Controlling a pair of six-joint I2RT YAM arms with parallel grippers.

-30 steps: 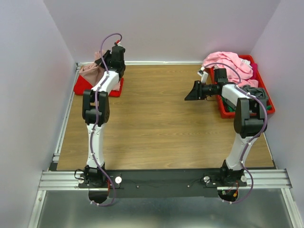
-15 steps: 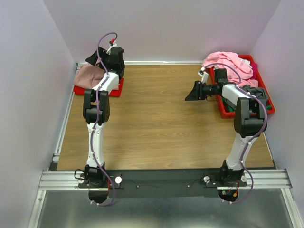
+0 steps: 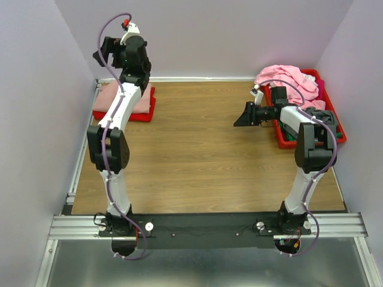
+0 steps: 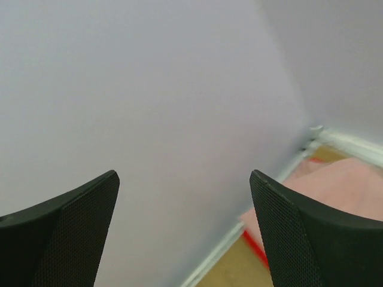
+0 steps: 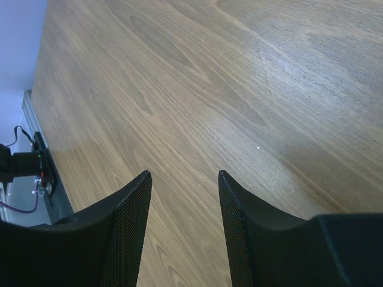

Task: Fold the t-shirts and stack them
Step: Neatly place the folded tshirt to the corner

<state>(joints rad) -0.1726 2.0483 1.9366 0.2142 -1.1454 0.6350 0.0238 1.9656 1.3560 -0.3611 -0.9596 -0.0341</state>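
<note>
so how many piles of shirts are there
2. A folded stack at the far left, pink on red; a loose heap in the red bin at the far right. More shirts may be hidden inside it.

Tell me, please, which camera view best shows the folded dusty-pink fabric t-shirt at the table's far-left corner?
The top external view: the dusty-pink t-shirt shows nearly whole there. The left wrist view catches only one corner; the right wrist view, none.

The left arm (image 3: pixel 108 149) and right arm (image 3: pixel 312 148) are built of white links and black joint housings, and a looping purple cable (image 3: pixel 105 27) is strung along each. The fingers (image 4: pixel 72 233) are moulded black with a fine mesh texture.
</note>
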